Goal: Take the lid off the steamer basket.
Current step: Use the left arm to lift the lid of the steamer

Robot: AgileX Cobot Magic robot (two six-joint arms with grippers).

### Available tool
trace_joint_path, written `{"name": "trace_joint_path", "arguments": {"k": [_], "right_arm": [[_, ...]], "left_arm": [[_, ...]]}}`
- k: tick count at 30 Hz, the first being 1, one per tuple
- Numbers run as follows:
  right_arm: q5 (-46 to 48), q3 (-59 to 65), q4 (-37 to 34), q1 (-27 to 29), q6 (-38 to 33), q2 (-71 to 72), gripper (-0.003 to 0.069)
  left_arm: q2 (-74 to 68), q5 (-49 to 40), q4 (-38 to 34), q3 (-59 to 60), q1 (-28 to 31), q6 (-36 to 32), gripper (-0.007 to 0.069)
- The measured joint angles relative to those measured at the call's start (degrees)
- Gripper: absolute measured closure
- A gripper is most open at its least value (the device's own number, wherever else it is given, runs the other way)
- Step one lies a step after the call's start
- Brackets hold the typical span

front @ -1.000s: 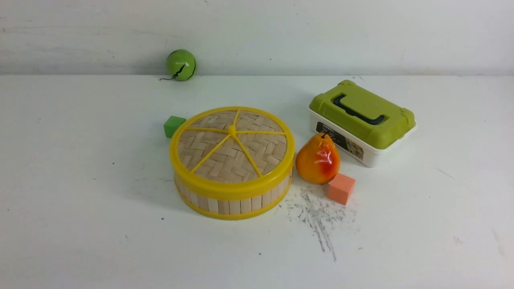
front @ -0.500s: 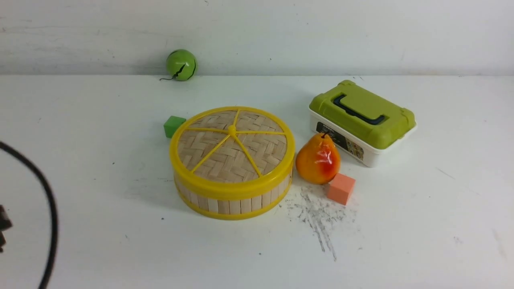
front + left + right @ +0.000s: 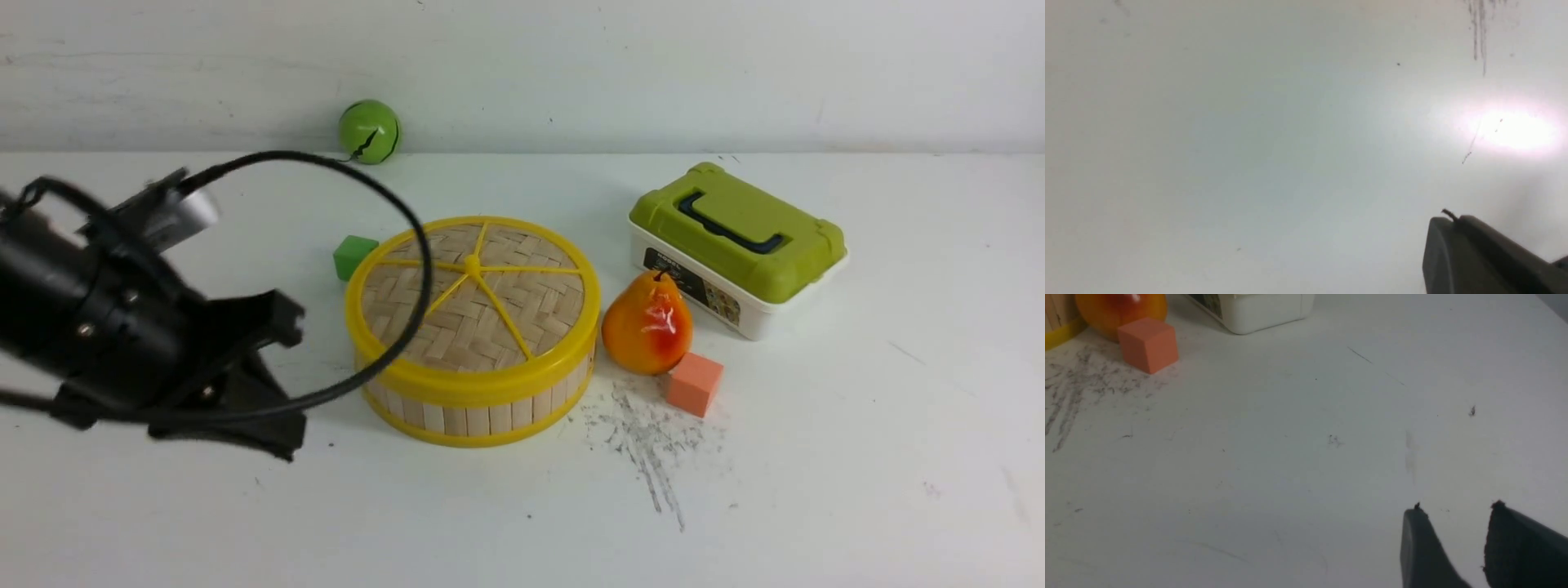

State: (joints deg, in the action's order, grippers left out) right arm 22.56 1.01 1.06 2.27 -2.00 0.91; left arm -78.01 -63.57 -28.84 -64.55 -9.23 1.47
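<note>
White tabletop (image 3: 816, 490) spreads around the steamer basket (image 3: 478, 419), its lid (image 3: 522, 302) seated on top. Nearest, your left gripper (image 3: 1453, 220) holds its fingers together beside it, empty, perhaps for clearance; your right gripper's (image 3: 1455, 506) stand apart. Beyond sits a green ball (image 3: 370, 132).

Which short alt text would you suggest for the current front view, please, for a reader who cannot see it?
A round steamer basket sits on a white table with its woven lid on, while the robot's left arm reaches in from the left. A pear, two small blocks, a green ball and a green-topped box surround it.
</note>
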Motion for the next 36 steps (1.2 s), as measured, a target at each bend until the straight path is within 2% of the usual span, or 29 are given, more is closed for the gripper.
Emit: {"name": "trace_joint_path", "arguments": {"k": [6, 10, 12, 16, 20, 24, 29, 36], "right_arm": [[0.0, 0.0, 0.0, 0.0, 0.0, 0.0, 0.0419], [0.0, 0.0, 0.0, 0.0, 0.0, 0.0, 0.0419], [0.0, 0.0, 0.0, 0.0, 0.0, 0.0, 0.0419], [0.0, 0.0, 0.0, 0.0, 0.0, 0.0, 0.0419], [0.0, 0.0, 0.0, 0.0, 0.0, 0.0, 0.0419], [0.0, 0.0, 0.0, 0.0, 0.0, 0.0, 0.0419], [0.0, 0.0, 0.0, 0.0, 0.0, 0.0, 0.0419], [0.0, 0.0, 0.0, 0.0, 0.0, 0.0, 0.0419]], "left_arm": [[-15.8, -5.1, 17.9, -23.6, -11.6, 11.0, 0.0637], [-24.8, -7.0, 25.3, -37.9, -15.1, 12.6, 0.0631], [-27.1, -7.1, 26.5, -42.0, -15.7, 12.8, 0.062], [-35.6, -7.4, 28.1, -52.8, -16.2, 12.8, 0.0516], [-43.4, -7.5, 31.0, -61.4, -16.3, 12.9, 0.0345], [-48.0, -7.5, 32.9, -65.0, -16.3, 12.9, 0.0269], [-50.8, -7.4, 33.5, -65.9, -16.3, 12.8, 0.0263], [-52.6, -6.3, 33.6, -65.9, -16.3, 12.8, 0.0309]]}}
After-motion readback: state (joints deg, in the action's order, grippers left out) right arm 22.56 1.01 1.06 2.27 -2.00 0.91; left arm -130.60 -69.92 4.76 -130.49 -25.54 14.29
